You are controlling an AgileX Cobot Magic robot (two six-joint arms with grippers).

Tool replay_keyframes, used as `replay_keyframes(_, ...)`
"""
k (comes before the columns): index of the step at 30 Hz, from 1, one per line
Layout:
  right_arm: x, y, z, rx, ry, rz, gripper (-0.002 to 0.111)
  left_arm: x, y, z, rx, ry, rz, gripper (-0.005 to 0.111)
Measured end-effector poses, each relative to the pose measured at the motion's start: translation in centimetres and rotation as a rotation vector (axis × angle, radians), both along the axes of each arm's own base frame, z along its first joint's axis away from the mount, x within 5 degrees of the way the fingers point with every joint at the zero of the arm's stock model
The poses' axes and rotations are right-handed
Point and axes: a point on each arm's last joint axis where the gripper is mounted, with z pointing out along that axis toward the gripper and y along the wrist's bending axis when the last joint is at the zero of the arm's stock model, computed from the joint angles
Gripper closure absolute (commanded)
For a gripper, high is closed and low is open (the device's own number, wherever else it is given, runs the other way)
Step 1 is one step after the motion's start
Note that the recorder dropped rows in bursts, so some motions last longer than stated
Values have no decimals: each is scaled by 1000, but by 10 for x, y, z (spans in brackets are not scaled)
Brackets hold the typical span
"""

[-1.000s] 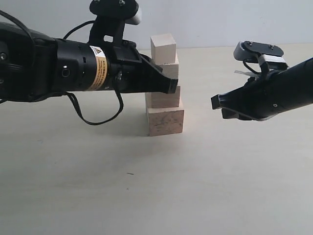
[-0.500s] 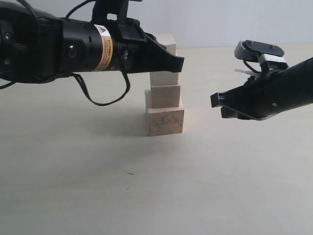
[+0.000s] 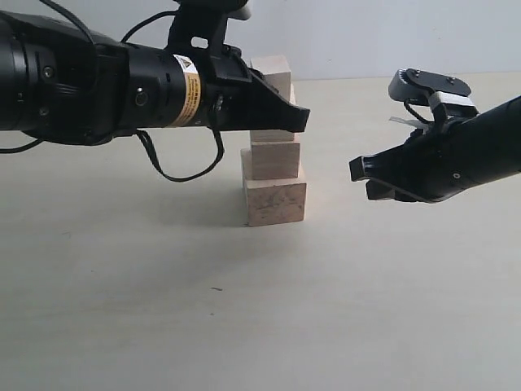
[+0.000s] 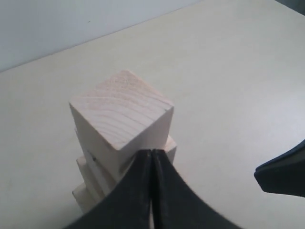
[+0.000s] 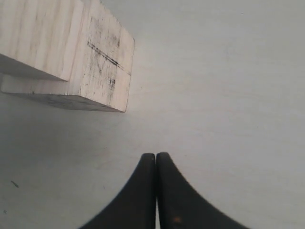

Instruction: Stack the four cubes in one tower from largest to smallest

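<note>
The tower stands mid-table in the exterior view: the largest cube (image 3: pixel 276 201) at the base, a smaller cube (image 3: pixel 273 160) on it, a third cube (image 3: pixel 273 136) mostly hidden behind my left arm, and the smallest cube (image 3: pixel 273 70) on top. My left gripper (image 3: pixel 299 120) is shut and empty, its tip in front of the tower's upper part. In the left wrist view the smallest cube (image 4: pixel 121 107) sits just beyond the shut left gripper (image 4: pixel 151 152). My right gripper (image 3: pixel 358 169) is shut and empty, apart from the tower on its left. The right wrist view shows the largest cube (image 5: pixel 105 62) beyond the shut right gripper (image 5: pixel 156 156).
The pale table (image 3: pixel 366 309) stretches bare in front of the tower and to both sides. A light wall (image 3: pixel 366 32) closes the back. My left arm's thick black body (image 3: pixel 98 90) and its cable (image 3: pixel 175 175) hang left of the tower.
My left gripper rose from the tower's middle level to its upper part, then dipped slightly. The tower and the right arm have not moved.
</note>
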Motion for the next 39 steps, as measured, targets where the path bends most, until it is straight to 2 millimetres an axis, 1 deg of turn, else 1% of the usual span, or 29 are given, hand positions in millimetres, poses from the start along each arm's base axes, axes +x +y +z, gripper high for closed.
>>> replay_keyframes(6,0,0,0,0,0,0,108,1,1,0,27,-26,-8,107)
replay_keyframes(12,0,0,0,0,0,0,108,0,-2,3,9,-23,-38,107)
replay_keyframes(14,0,0,0,3,2,0,108,2,-5,12,-11,-43,-39,107)
replay_keyframes(16,-2,3,0,36,29,5,108,1,-4,30,-49,-79,-42,107)
replay_keyframes(17,-3,4,0,48,32,15,108,-2,-2,41,-70,-98,-46,107)
replay_keyframes(19,-3,5,1,64,31,25,108,-6,2,53,-92,-121,-45,107)
replay_keyframes(20,-3,6,2,78,33,37,108,-8,5,56,-96,-130,-39,107)
replay_keyframes(22,2,7,12,117,26,65,108,-13,17,61,-85,-150,4,107)
replay_keyframes(24,18,-1,23,148,-5,41,108,-18,32,54,-40,-152,87,107)
replay_keyframes(26,30,-9,28,176,-20,7,108,-18,44,43,-1,-137,143,107)
replay_keyframes(28,46,-15,33,247,-26,3,108,-17,54,29,20,-97,165,107)
replay_keyframes(30,59,-15,39,365,-12,55,108,-11,61,15,16,-39,154,107)
replay_keyframes(32,72,-12,40,479,14,107,108,-2,67,3,-2,18,135,107)
replay_keyframes(35,83,-9,42,556,33,129,108,12,78,-8,-38,83,154,107)
replay_keyframes(38,85,-7,48,603,33,133,108,24,93,-15,-90,137,165,107)
replay_keyframes(39,86,-7,50,616,30,131,108,27,95,-18,-112,160,148,107)
